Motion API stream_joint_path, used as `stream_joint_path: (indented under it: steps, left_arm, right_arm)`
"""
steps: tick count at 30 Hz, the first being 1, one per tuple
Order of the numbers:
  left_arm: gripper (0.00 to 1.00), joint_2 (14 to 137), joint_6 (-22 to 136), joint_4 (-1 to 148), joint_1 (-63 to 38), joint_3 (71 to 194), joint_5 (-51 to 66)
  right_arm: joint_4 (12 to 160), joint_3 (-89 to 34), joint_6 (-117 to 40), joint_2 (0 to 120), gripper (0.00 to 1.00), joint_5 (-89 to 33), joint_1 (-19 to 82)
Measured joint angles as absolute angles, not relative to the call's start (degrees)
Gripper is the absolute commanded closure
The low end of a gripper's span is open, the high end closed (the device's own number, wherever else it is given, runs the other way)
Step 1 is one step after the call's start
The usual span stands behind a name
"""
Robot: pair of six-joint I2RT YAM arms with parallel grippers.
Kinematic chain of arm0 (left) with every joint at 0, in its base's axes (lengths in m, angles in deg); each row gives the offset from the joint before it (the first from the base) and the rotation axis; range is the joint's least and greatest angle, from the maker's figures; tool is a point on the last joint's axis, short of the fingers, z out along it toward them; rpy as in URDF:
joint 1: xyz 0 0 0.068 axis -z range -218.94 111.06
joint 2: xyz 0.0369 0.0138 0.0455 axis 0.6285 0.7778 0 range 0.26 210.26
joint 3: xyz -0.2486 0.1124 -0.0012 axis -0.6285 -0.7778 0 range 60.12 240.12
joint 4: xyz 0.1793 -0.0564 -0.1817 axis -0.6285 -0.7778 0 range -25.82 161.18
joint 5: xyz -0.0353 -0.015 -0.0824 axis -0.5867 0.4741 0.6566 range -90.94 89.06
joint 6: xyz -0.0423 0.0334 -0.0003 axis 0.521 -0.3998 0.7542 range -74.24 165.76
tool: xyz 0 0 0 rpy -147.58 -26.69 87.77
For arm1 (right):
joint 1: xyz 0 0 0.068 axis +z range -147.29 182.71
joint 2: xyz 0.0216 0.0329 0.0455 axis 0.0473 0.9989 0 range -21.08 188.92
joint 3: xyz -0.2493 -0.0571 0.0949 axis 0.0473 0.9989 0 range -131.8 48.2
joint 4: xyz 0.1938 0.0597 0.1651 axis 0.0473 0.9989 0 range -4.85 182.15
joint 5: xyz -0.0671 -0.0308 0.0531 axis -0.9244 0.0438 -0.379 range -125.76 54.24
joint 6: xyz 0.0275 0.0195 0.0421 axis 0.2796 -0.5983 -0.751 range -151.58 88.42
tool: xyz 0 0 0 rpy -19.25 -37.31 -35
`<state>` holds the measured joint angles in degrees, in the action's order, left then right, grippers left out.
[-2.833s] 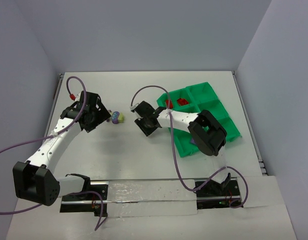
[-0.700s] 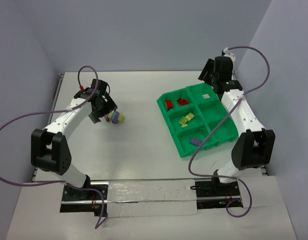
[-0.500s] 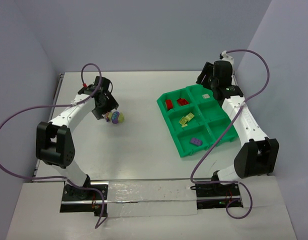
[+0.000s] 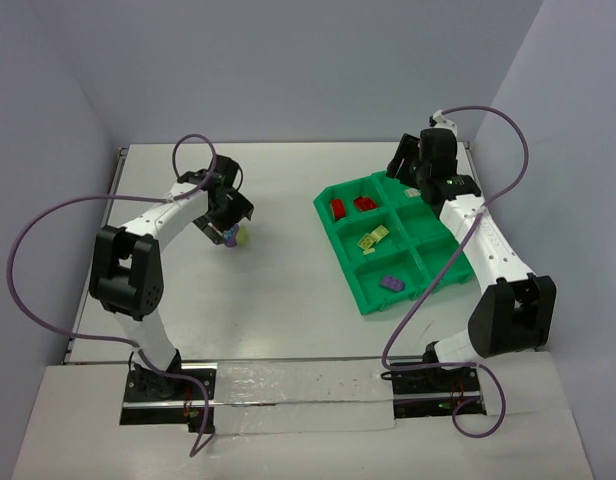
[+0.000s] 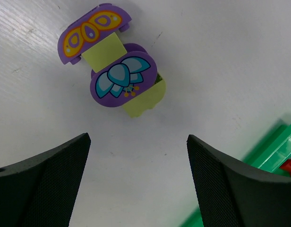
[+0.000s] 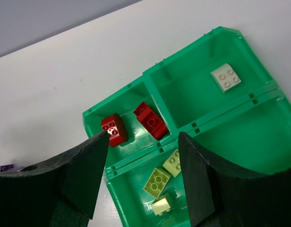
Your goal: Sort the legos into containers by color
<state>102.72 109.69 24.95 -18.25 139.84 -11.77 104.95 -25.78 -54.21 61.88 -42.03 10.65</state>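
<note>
So in the top view, the left gripper (image 4: 226, 222) is parked right over a little purple-and-yellow-green cluster (image 4: 234, 237) of legos lying loose on the white table (image 4: 288, 290), well apart from the green tray (image 4: 340, 250). The right gripper (image 4: 413, 172) is hung over the tray's far end. Inside the tray, two red bricks (image 4: 340, 208) are seen in the far-left compartment, a cream brick (image 4: 412, 191) in the far-right one, yellow-green bricks (image 4: 371, 238) in the middle-left one and a purple brick (image 4: 391, 284) in the near-left one. From the left wrist, the fingers are shown spread wide with nothing pinched, and the cluster is laid out just beyond them: a butterfly-printed purple piece (image 5: 94, 32), a flower-printed purple piece (image 5: 121, 81) and pale yellow-green blocks tucked under and between them, all touching. A corner of the tray is caught at the lower right edge. From the right wrist, the fingers are held apart too, nothing gripped, with the tray seen below through the gap: reds under the left finger, cream alone in its own compartment, three yellow-greens together further down.
</note>
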Motion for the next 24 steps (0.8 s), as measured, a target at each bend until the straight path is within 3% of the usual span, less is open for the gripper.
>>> stream_joint_path:
  steps: [24]
  left_arm:
    - [0.1,113.98,126.3,19.66,-16.15,147.47,-12.43]
  right_arm:
    - [105.44,-25.78,-52.9,61.86,0.32,-40.86,10.98]
